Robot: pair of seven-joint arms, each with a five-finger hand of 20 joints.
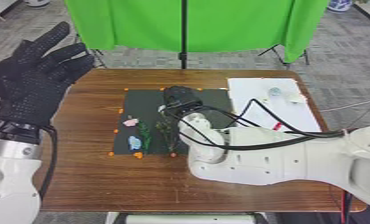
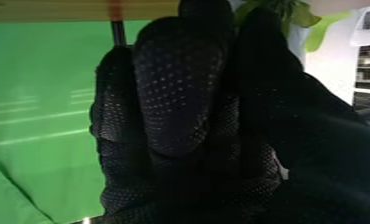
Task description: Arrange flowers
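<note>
The right hand [image 1: 181,96], in thin black fabric dotted like fine mesh, has thumb and fingertips drawn together, pinching green leaves [image 2: 301,15]; how firmly, I can't tell. The leaves are soft-looking, with rounded lobes poking out beside the thumb. Under and around those fingers lies a flat, dark, rectangular mat [image 1: 146,97], its straight edges dotted with orange marks [image 1: 138,155]. To the fingers' left on it lie a ruffled pink flower [image 1: 130,122], a pale blue flower [image 1: 134,143] (rather crumpled, that one) and a feathery green stem [image 1: 145,135]. To the fingers' right, past the mat's edge, smooth white paper [image 1: 252,95] carries a pale, lumpy piece [image 1: 295,97] and a small red piece [image 1: 277,126]. The grained wooden table [image 1: 84,175] runs out beyond. Well apart, the left hand [image 1: 35,77] is raised, fingers spread wide and empty, with air between them and the mat.
</note>
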